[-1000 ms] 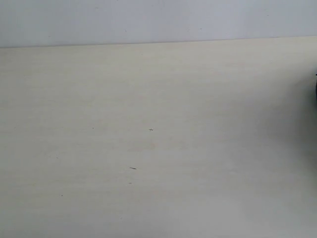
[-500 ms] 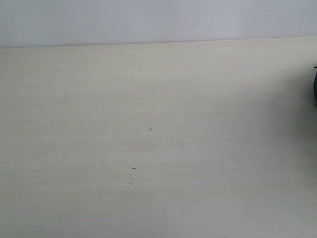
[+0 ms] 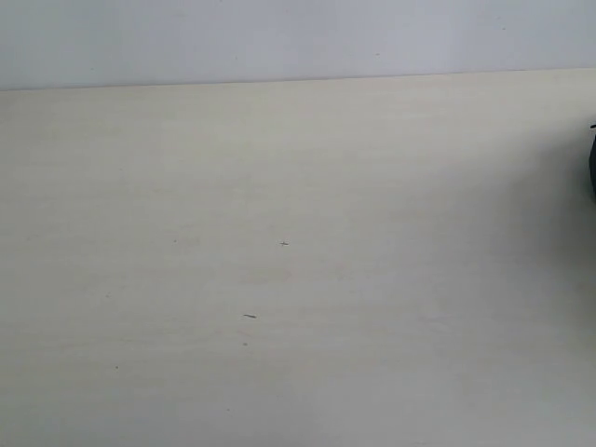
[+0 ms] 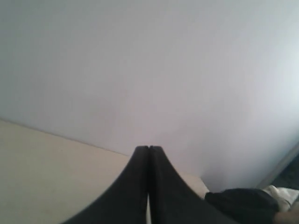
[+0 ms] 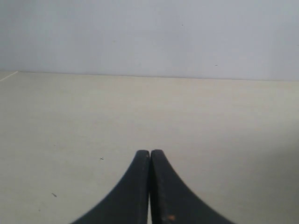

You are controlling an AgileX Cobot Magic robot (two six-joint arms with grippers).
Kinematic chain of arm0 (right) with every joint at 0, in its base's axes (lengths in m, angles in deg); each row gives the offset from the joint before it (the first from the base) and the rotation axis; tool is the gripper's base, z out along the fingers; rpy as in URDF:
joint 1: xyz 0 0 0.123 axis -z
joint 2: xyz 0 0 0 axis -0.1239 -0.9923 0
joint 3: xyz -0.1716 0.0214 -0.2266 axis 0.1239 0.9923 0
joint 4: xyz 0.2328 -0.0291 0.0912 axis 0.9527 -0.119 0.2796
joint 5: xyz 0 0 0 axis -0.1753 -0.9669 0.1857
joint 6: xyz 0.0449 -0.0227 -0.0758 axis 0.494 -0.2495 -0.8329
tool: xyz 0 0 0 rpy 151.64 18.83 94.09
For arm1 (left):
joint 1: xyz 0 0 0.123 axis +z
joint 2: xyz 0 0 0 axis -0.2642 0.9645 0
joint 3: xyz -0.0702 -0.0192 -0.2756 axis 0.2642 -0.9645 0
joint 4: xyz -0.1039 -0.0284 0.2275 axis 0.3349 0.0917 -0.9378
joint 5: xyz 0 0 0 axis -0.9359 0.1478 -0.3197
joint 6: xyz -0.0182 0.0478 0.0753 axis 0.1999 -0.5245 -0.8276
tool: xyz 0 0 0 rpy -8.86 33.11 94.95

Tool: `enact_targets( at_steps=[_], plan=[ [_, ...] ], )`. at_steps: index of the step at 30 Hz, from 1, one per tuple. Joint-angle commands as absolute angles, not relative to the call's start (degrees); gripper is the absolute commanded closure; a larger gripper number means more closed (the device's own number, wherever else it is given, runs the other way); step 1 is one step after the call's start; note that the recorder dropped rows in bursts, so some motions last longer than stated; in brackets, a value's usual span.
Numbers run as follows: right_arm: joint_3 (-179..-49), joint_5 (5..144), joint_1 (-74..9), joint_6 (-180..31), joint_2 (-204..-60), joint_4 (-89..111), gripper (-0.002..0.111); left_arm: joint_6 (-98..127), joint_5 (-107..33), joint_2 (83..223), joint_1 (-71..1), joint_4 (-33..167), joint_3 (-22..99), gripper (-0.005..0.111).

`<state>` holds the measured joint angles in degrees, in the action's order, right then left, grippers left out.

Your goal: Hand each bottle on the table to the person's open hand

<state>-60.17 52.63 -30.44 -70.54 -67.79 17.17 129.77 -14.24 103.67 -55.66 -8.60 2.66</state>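
You see the pale cream desk (image 3: pixel 279 186) fill almost all of the exterior view, with a plain light wall (image 3: pixel 279 37) behind its far edge. The bottles are out of sight in all three views, so you cannot tell where they are. Two tiny dark marks sit near the middle of the desk: a little cross-shaped speck (image 3: pixel 284 244) and a short dark streak (image 3: pixel 249 317) nearer to the camera. They lie just where they lay a second ago. At the right edge of that view you see a sliver of a dark thing (image 3: pixel 592 168). It pokes in a tiny bit more than it did a second ago, and it looks the same as half a second ago. It is too cut off for you to tell what it is. Nothing else on the desk has changed. In the left wrist view, the left end effector (image 4: pixel 149 148) has its two black fingers pressed together with nothing between them. It points toward the wall, with a bit of the desk beside it. Past it lies a dark blurry shape (image 4: pixel 243 205) with a bit of white next to it, too fuzzy to name. In the right wrist view, the right end effector (image 5: pixel 149 153) is also pressed together on nothing, well above the desk.
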Motion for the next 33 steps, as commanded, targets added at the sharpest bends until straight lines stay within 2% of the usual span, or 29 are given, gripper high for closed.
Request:
enact_targets(
  at_steps=[1, 7, 14, 29, 33],
  plan=[
    [-60.03, 53.11, -30.45, -70.96, -67.74, 17.15, 0.108, 131.71, -16.77, 96.14, -47.39, -3.38, -4.32, 0.107],
    [-60.03, 53.11, -30.45, -70.96, -67.74, 17.15, 0.108, 132.36, -17.03, 85.93, -41.74, -2.41, -11.94, 0.107],
    [-60.03, 53.11, -30.45, -70.96, -67.74, 17.15, 0.108, 132.99, -17.39, 82.99, -41.58, -2.41, -15.71, 0.107],
    [-60.03, 53.11, -30.45, -70.96, -67.74, 17.15, 0.108, 132.83, -18.88, 82.99, -41.58, -6.71, -16.03, 0.107],
    [-60.03, 53.11, -30.45, -70.96, -67.74, 17.15, 0.108, 124.91, -15.67, 82.99, -41.58, -2.0, -16.27, 0.107]
  ],
)
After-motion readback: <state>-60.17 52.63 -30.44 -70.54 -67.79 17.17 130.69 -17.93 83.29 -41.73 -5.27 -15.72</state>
